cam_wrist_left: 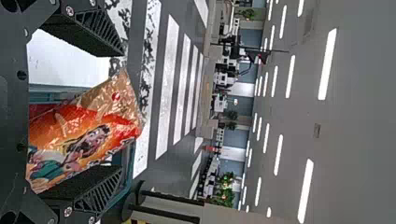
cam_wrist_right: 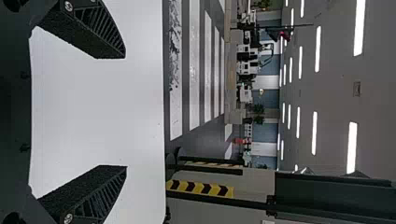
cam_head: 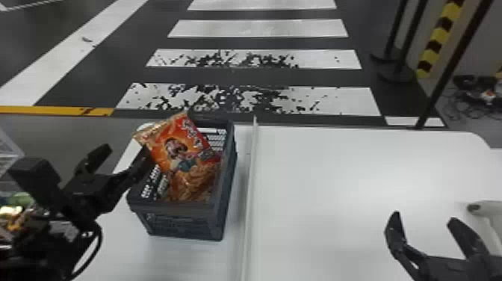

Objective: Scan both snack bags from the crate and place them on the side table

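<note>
- left gripper (cam_wrist_left: pixel 122 111) is spread wide beside the crate (cam_head: pixel 181 224), with the snack bag (cam_head: pixel 177 144) just beyond its fingers. one finger overlaps the bag's edge; no firm grip is seen on either face.
- right gripper (cam_wrist_right: pixel 125 112) is also wide apart, with nothing held, above the white table (cam_head: pixel 336 179).
- the bag is tilted up out of the crate, its top corner above the rim; the crate sits on the table, left of the pale divider (cam_head: pixel 248 194).
- step in hand, as judged: first pick. nothing is lifted clear, so scanning and placing are both left to be done.
- next move: the fingers need to be set across the bag and closed gently, then the bag drawn up past the rim. if only a corner is pinched, the slick film could slip or twist.
- hard to make out: the bag's lower part is down in the crate; whether the brown part there is the same bag or the second bag cannot be told.
- a pale object (cam_head: pixel 485 209) is cut off at the head view's right edge, possibly the scanner. the side table cannot be identified for sure.
</note>
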Robot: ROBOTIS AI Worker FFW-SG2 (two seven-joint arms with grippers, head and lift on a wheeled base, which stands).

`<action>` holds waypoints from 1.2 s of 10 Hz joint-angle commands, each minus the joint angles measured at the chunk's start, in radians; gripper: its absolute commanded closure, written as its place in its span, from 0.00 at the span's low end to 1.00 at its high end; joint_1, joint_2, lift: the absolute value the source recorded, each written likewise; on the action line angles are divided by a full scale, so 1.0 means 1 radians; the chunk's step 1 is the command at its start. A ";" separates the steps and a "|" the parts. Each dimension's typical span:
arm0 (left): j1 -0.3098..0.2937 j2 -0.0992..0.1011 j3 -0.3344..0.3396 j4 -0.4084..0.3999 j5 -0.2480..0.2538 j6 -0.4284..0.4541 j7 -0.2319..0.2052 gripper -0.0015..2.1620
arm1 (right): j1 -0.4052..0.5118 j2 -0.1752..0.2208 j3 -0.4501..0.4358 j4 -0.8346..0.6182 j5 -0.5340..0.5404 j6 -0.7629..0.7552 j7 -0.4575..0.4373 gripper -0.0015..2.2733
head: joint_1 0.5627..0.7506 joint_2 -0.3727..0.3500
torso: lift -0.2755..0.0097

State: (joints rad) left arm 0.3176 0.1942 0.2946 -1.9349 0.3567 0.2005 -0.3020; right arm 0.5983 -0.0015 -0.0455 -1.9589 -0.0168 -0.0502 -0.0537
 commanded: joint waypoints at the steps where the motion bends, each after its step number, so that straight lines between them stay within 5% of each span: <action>1: -0.061 0.002 0.021 0.050 0.015 0.032 -0.008 0.07 | -0.002 0.002 0.001 0.000 0.005 0.010 0.000 0.04 | 0.70 0.66 | 0.62; 7: -0.319 0.019 0.014 0.318 0.018 0.145 -0.108 0.06 | 0.000 0.002 -0.002 -0.003 0.014 0.019 0.000 0.04 | 0.70 0.68 | 0.62; 10: -0.380 0.024 0.001 0.396 0.010 0.216 -0.175 0.06 | 0.000 0.002 -0.002 -0.003 0.015 0.022 0.000 0.04 | 0.70 0.66 | 0.62; 11: -0.385 0.024 0.001 0.404 0.010 0.219 -0.210 0.09 | 0.000 0.002 -0.002 -0.003 0.017 0.022 0.000 0.04 | 0.70 0.65 | 0.62; 12: -0.385 0.024 0.009 0.402 0.015 0.219 -0.243 0.33 | 0.000 0.002 -0.002 -0.002 0.017 0.022 0.000 0.04 | 0.70 0.64 | 0.62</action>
State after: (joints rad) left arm -0.0670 0.2179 0.2996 -1.5332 0.3693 0.4189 -0.5398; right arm 0.5982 -0.0015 -0.0476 -1.9618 0.0000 -0.0283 -0.0536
